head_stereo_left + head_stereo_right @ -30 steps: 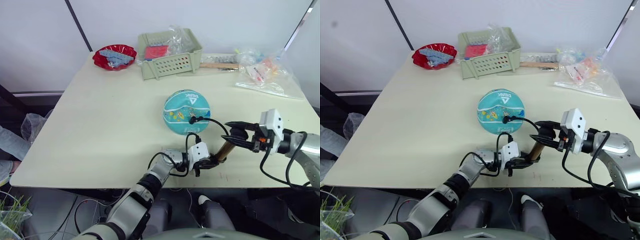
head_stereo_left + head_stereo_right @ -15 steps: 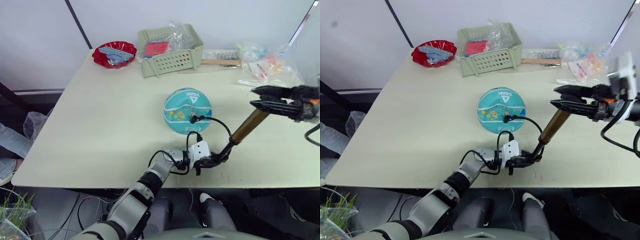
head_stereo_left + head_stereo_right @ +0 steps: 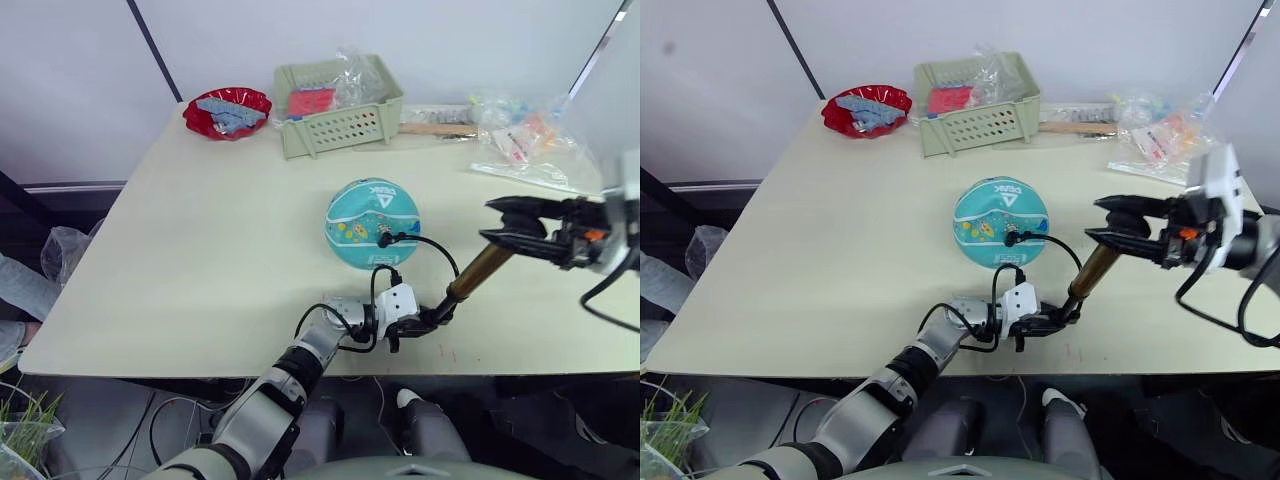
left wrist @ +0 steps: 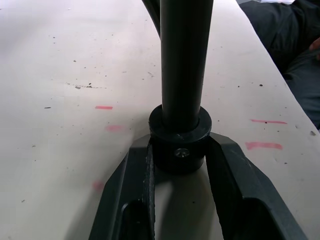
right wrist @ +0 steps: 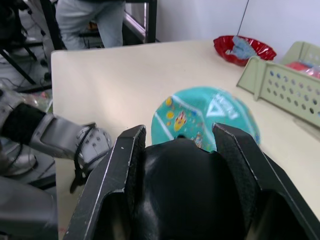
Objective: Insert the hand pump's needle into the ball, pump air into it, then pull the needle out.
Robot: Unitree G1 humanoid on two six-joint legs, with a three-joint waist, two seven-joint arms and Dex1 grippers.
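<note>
Both grippers clenched: left gripper [image 4: 178, 165] pins hand pump [image 3: 476, 275] base, right gripper [image 3: 503, 223] grips handle; needle [image 3: 383, 239] in ball [image 3: 372, 222]. Mid-pumping; next, push handle down.

I'm working in what looks like a lab or test room. A plain pale surface [image 3: 200, 240] stands against bare white partition walls, loose cables hang below it, and bagged parts [image 3: 525, 140] clutter the upper right.
</note>
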